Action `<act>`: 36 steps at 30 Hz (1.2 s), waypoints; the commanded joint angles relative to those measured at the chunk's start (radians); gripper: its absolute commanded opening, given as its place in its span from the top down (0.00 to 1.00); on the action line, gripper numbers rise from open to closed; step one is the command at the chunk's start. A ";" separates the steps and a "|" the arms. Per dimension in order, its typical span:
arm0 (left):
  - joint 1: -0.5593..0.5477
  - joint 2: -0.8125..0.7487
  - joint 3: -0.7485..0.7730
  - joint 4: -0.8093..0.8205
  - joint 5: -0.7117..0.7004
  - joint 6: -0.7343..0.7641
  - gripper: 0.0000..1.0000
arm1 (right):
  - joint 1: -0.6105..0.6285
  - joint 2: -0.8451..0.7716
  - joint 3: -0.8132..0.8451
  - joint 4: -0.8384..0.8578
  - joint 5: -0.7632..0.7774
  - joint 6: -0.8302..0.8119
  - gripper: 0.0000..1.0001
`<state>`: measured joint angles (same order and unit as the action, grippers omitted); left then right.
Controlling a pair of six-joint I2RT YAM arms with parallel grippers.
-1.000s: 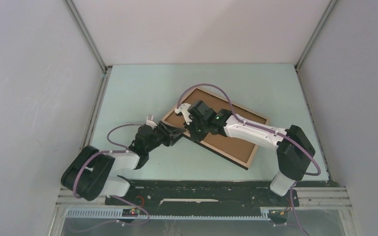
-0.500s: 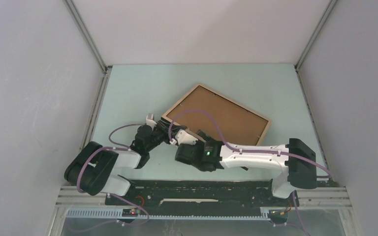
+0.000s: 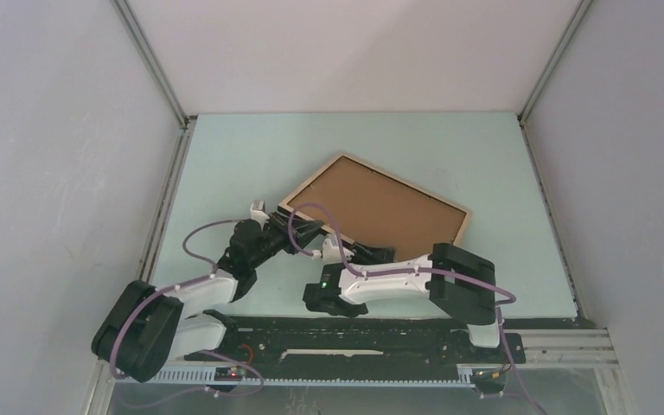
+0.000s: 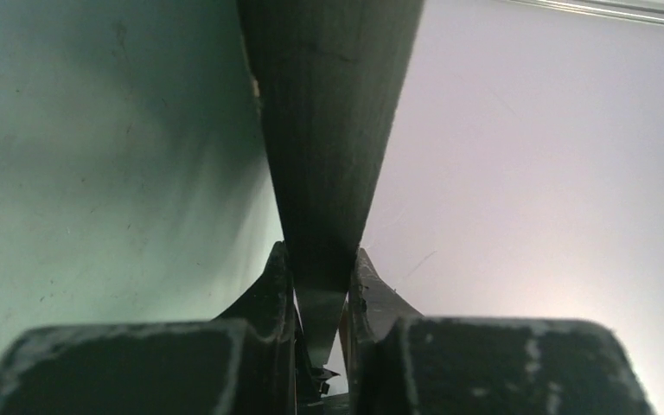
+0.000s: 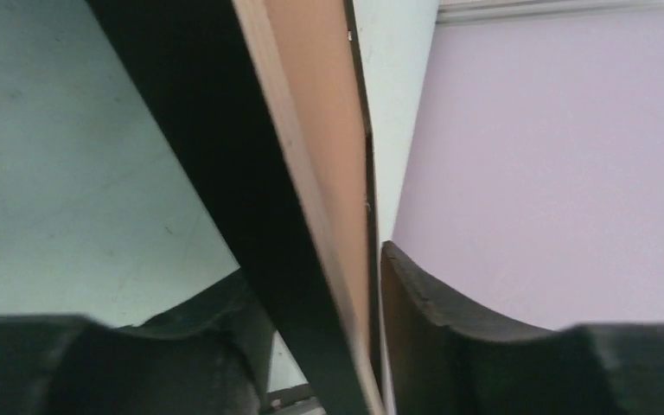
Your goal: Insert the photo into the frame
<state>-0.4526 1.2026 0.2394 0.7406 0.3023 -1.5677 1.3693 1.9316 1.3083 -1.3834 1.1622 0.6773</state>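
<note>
1 large thin rectangular picture frame (image 3: pixel 309 181) of light tan wood sits skewed over the middle of the pale green matte table (image 3: pixel 225 164). Its upturned face shows a narrow tan rim around a flat brown fibrous backing board (image 3: pixel 380 203). 2 black two-finger grippers are at its edges. The left gripper (image 3: pixel 301 233) is clamped on the frame's left corner; the left wrist view shows both scuffed fingers (image 4: pixel 277 285) pressed against a thin dark edge (image 4: pixel 328 130). The right gripper (image 3: pixel 379 253) is closing on the near long edge. The right wrist view shows a smooth black face (image 5: pixel 225 173) and a tan strip between its fingers (image 5: pixel 432 311).
</note>
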 commanded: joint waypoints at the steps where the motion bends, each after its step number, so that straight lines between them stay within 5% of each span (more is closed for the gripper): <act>1: 0.014 -0.109 0.080 -0.079 -0.009 0.078 1.00 | -0.012 -0.080 0.035 0.045 0.081 -0.001 0.62; 5: 0.031 -0.181 0.102 -0.180 -0.024 0.145 0.95 | -0.041 -0.170 0.034 0.165 0.036 -0.136 0.93; 9: 0.075 -0.314 0.125 -0.328 -0.051 0.268 0.40 | -0.085 -0.262 0.038 0.321 -0.053 -0.335 1.00; 13: 0.112 -0.528 0.225 -0.695 -0.200 0.481 0.15 | -0.167 -0.362 0.076 0.461 -0.238 -0.485 1.00; 17: 0.124 -0.716 0.358 -0.993 -0.428 0.668 0.08 | -0.296 -0.433 0.164 0.518 -0.558 -0.576 1.00; 22: 0.124 -0.871 0.446 -1.147 -0.592 0.775 0.08 | -0.423 -0.393 0.432 0.456 -0.854 -0.585 1.00; 29: 0.124 -0.983 0.475 -1.202 -0.654 0.811 0.09 | -0.488 -0.180 0.916 0.331 -1.142 -0.493 1.00; 36: 0.124 -1.004 0.486 -1.234 -0.659 0.825 0.10 | -0.605 -0.035 1.036 0.479 -1.509 -0.297 1.00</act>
<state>-0.3367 0.2142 0.6899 -0.4633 -0.3229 -0.7849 0.8410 1.8713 2.3028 -1.1088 -0.0509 0.2321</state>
